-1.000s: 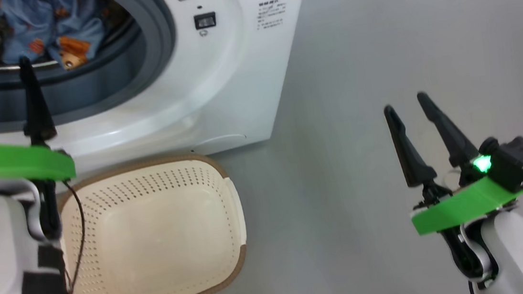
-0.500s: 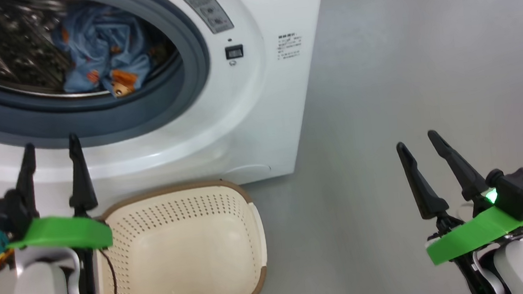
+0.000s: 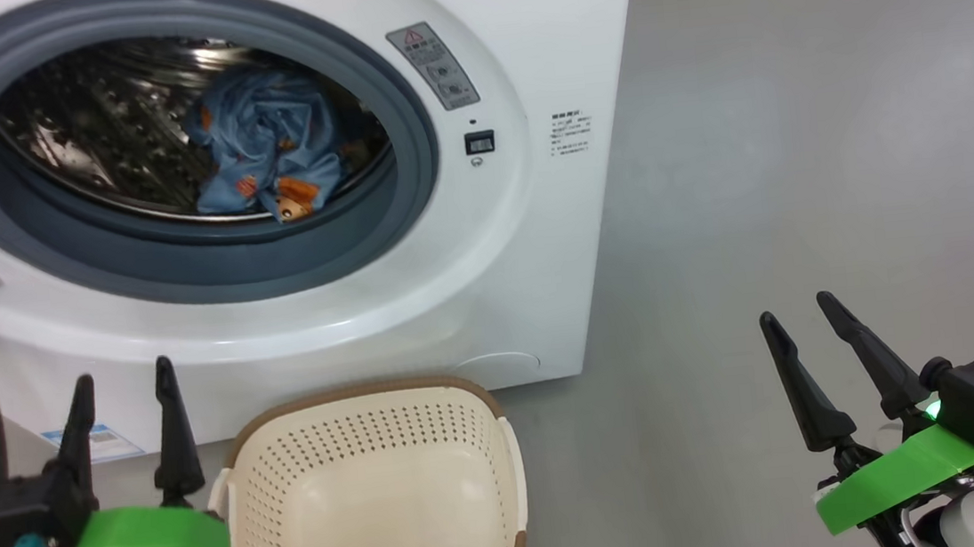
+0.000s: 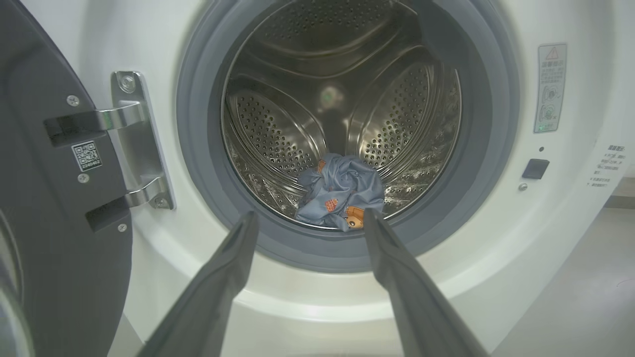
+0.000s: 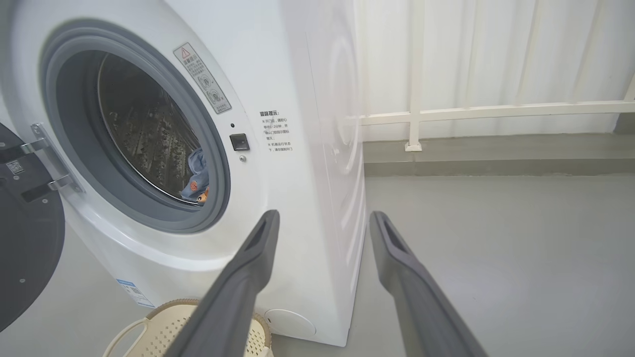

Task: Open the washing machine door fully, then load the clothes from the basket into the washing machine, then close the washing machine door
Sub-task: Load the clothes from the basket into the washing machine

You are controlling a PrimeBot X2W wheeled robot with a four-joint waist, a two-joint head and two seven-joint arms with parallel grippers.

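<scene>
Left gripper [image 3: 123,371] has drawn back from the drum [image 3: 81,143] holding clothes [image 3: 264,143], jaws apart, as on right gripper [image 3: 795,306].

Bright, even, soft light in all views, strongest at the white curtain [image 5: 496,49] in the right wrist view. The floor [image 3: 796,145] carries a faint sheen and only weak shadow beside the machine [image 3: 538,242]. The steel drum [image 4: 278,134] is dimmer inside, with small glints on its ribs. Both wrist views bow the machine's straight edges, and the near fingers [image 4: 213,297] look soft and out of focus. The head view is sharp
</scene>
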